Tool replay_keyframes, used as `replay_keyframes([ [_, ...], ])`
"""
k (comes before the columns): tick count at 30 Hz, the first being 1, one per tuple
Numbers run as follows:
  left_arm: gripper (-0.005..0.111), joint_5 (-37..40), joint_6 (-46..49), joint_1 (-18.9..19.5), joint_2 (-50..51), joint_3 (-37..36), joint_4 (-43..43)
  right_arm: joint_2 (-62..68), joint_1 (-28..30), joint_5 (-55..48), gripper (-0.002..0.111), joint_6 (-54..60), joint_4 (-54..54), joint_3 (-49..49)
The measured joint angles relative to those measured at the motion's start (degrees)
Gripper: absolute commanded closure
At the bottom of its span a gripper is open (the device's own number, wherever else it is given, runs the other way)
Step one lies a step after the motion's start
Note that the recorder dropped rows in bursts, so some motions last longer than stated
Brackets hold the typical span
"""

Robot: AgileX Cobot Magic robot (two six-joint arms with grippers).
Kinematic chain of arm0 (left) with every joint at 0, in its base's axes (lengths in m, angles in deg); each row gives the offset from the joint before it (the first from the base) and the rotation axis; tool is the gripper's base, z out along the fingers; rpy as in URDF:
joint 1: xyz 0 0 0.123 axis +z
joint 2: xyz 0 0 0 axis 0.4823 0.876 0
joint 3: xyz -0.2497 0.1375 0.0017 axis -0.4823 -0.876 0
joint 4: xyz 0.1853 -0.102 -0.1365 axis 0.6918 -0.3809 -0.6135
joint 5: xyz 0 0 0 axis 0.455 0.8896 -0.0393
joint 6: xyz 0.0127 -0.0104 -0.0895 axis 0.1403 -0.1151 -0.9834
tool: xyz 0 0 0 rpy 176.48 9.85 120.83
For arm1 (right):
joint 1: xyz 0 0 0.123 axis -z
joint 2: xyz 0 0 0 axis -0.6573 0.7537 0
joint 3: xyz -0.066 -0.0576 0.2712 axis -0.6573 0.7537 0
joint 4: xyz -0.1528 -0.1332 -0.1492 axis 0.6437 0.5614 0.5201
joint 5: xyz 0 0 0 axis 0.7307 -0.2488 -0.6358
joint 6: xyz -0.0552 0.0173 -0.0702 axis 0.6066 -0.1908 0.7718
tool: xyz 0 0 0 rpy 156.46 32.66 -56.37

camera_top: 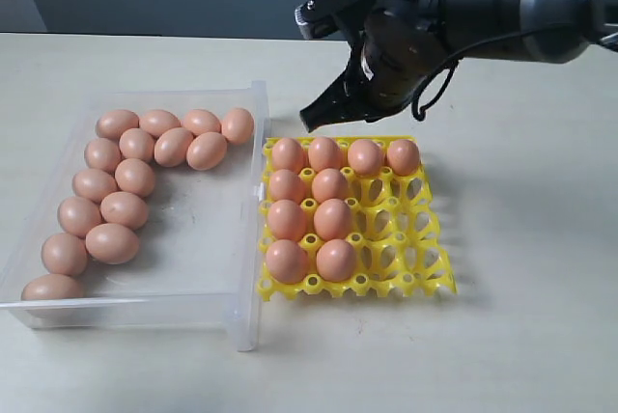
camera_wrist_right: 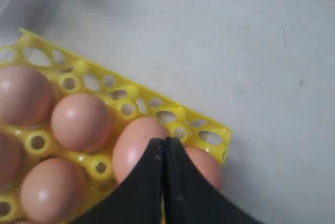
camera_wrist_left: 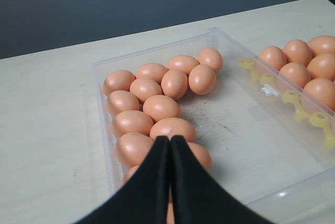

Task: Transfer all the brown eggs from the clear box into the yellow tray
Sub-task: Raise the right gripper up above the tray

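**Brown eggs** [camera_top: 125, 209] – two groups, all alike, pinkish-brown and matte.
- Fifteen lie loose in the clear box [camera_top: 249, 239], crowded along its far wall and its left side and touching one another. The floor towards the tray is bare and shows some dark specks.
- Ten sit upright in cups of the yellow tray [camera_top: 406, 239]: four fill the far row, and two stand in each of the other three rows, in the two columns nearest the box. The remaining six cups are vacant.

**Clear box** – transparent, low-walled, on the left of the table [camera_top: 541, 239]. Its right wall runs just beside the tray's left edge.

**Yellow tray** – openwork lattice, four cups by four, flat on the table to the right of the box.

**Right gripper** [camera_top: 311, 122] – black, raised over the far edge of the tray near the box's corner. Its jaws are pressed together and hold nothing. In its own wrist view the tips cover parts of the last two eggs of the full row.

**Left gripper** [camera_wrist_left: 169, 140] – seen only in its wrist view, short of the box's near side, pointing almost level towards the eggs. Its jaws meet tip to tip and are empty.
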Motion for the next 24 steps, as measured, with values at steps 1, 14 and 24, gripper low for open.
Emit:
replay_keyframes([
  [1, 0.106, 0.00, 0.00, 0.00, 0.00, 0.00, 0.00, -0.78, 0.00, 0.42, 0.109, 2.15, -2.11, 0.00],
  [14, 0.106, 0.00, 0.00, 0.00, 0.00, 0.00, 0.00, -8.97, 6.26, 6.36, 0.109, 27.73, -32.47, 3.38],
  [24, 0.106, 0.00, 0.00, 0.00, 0.00, 0.00, 0.00, -13.23, 11.54, 5.79, 0.109, 27.47, -32.47, 6.29],
])
